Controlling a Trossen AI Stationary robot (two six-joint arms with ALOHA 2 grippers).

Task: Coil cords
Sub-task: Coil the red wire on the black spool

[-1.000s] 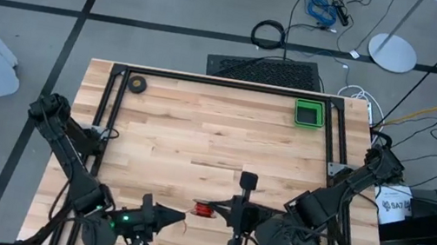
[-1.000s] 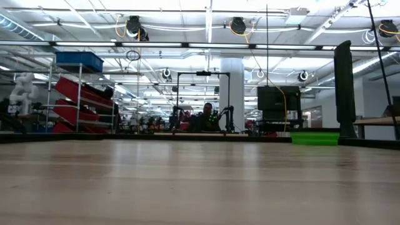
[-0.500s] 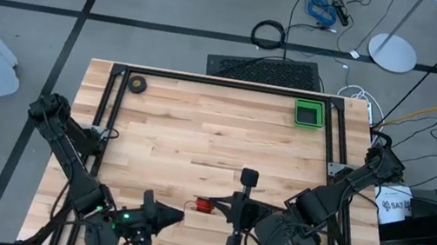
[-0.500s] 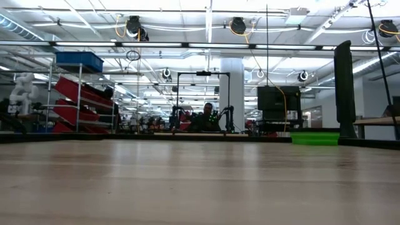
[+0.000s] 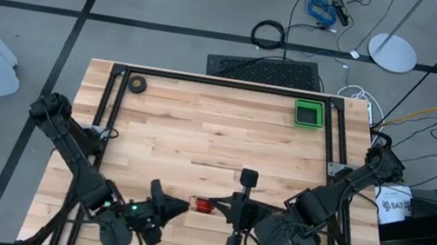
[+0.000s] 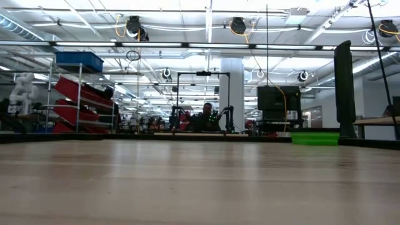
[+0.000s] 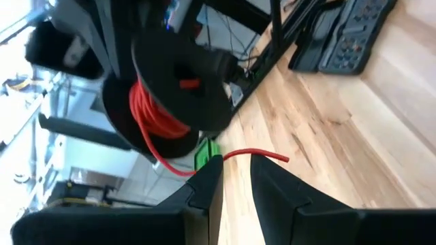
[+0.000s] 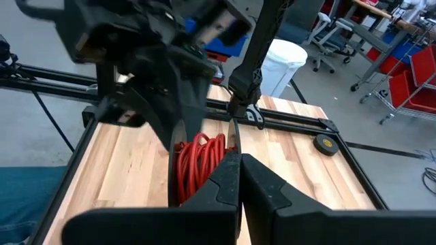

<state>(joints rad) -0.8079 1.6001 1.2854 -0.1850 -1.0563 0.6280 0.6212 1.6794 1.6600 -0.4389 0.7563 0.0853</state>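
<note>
Right gripper (image 5: 216, 207) at counter (image 5: 200, 128) 6 o'clock, fingers together on the cords (image 5: 202, 206), steadying the red coil for winding. Left gripper (image 5: 180, 205) just at its 9 o'clock, fingers slightly apart around the loose red end, likely to feed it.
</note>
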